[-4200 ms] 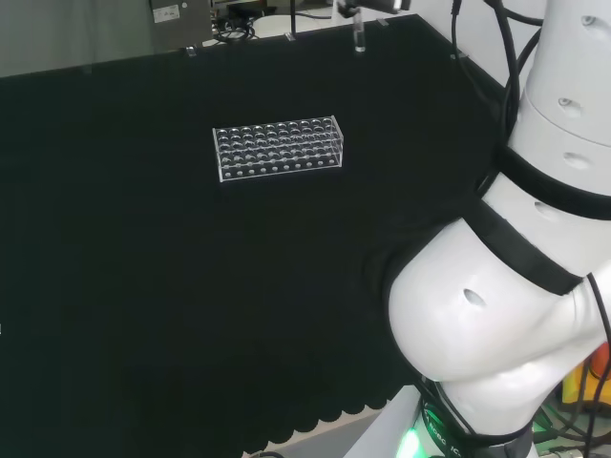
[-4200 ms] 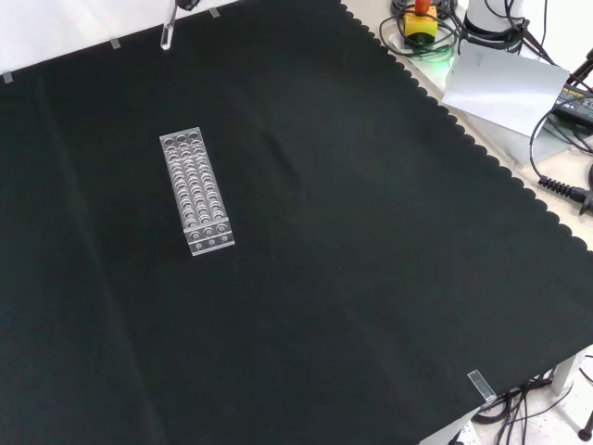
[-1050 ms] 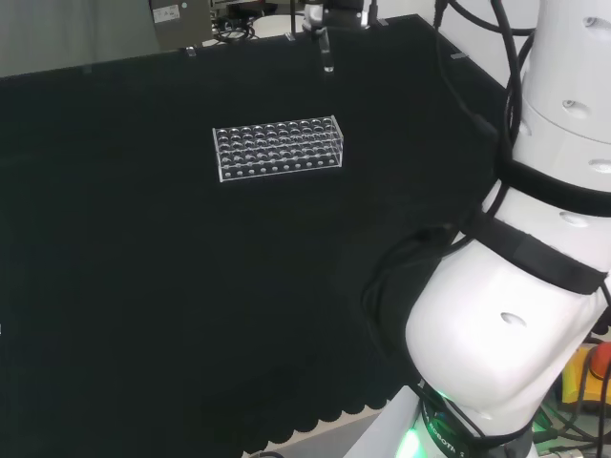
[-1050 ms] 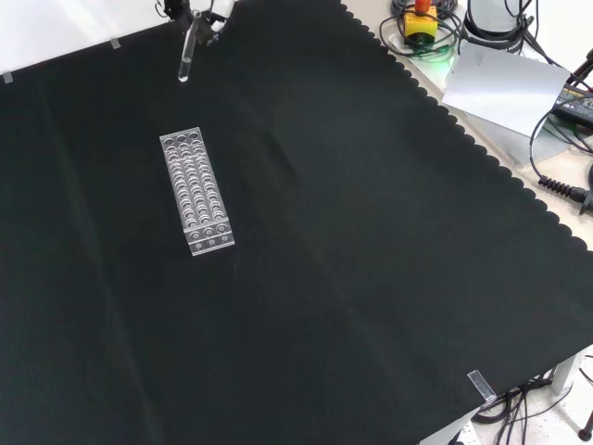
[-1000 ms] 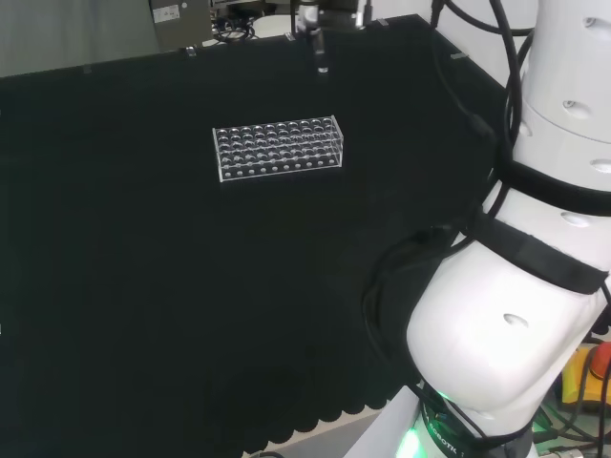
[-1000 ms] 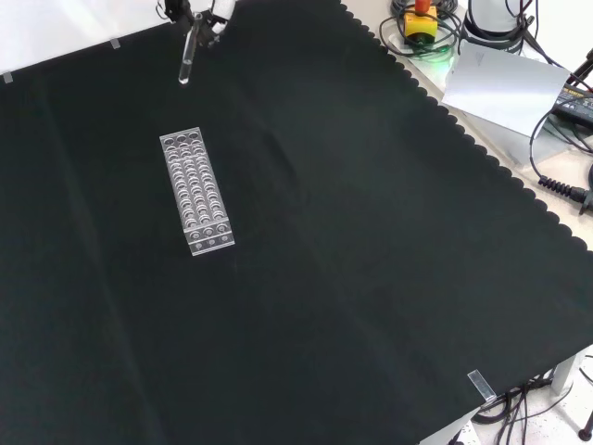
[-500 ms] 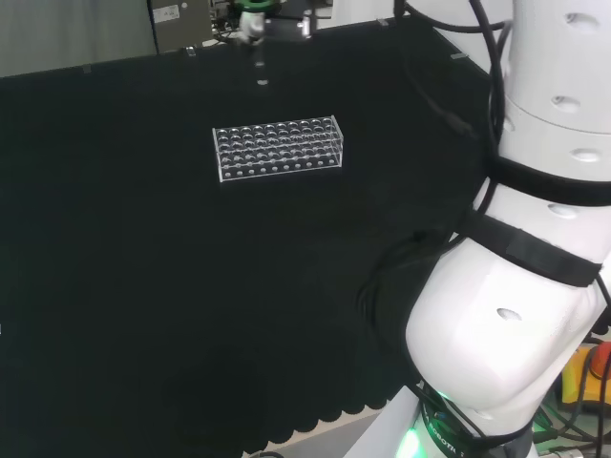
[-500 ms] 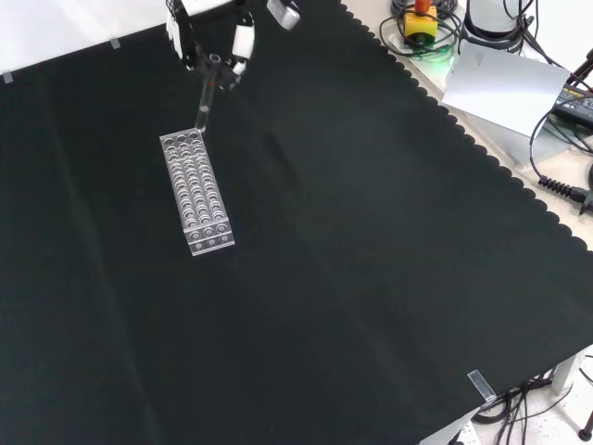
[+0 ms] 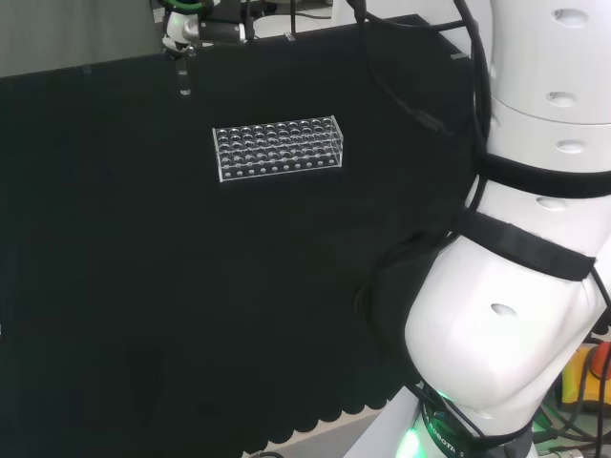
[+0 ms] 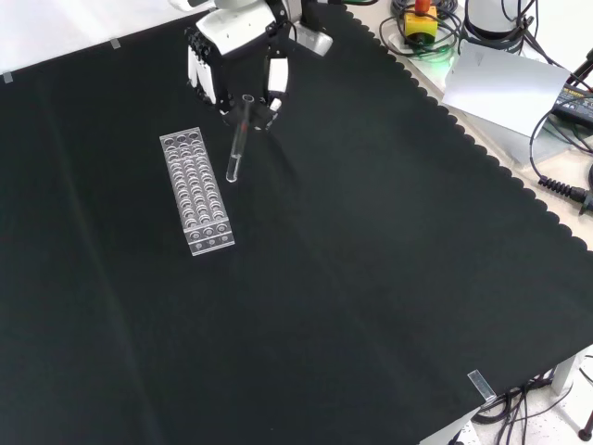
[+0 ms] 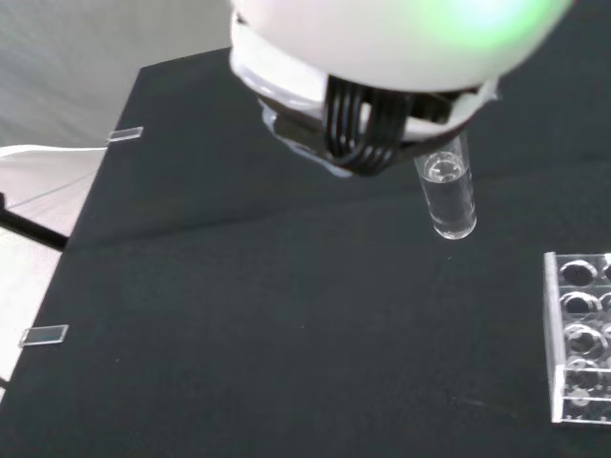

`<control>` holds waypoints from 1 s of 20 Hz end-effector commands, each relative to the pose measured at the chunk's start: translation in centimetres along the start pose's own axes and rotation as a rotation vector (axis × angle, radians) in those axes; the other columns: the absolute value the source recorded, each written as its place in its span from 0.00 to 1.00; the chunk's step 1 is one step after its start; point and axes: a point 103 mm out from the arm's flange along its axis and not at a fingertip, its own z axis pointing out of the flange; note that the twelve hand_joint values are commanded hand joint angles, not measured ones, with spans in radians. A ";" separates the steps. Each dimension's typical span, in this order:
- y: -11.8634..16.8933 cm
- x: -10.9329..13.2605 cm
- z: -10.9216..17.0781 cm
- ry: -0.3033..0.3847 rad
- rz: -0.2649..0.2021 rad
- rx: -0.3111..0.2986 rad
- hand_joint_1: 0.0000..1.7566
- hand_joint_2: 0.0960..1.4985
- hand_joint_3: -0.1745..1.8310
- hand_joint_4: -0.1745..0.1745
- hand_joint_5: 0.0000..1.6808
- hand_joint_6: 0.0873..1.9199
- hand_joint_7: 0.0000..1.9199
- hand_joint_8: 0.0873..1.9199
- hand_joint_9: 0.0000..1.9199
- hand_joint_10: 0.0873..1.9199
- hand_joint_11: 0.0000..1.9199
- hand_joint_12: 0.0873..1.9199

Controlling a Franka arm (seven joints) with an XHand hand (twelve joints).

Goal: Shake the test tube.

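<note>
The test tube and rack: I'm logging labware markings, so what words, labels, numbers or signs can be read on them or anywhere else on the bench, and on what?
None can be read.
Test tube, held in the hand: clear glass, no marking shows.
Test tube rack: clear plastic, no label or numbers visible.
Black cloth: plain.
Grey panel beyond the bench in the head view: carries a small label, too small to read.

Black cloth (image 10: 371, 241) with a scalloped edge is laid over the bench. The test tube (image 10: 237, 144) and rack (image 10: 195, 191) are of clear, colourless material, the rack patterned with rows of round holes. The hand (image 10: 236, 56) is finished in black and white. The arm links (image 9: 516, 324) are white, banded in black.
</note>
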 end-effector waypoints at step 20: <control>0.2 -14.4 -1.1 -0.082 0.251 -0.032 0.82 0.32 0.45 0.00 0.82 0.20 0.78 0.20 0.72 0.18 0.56 0.55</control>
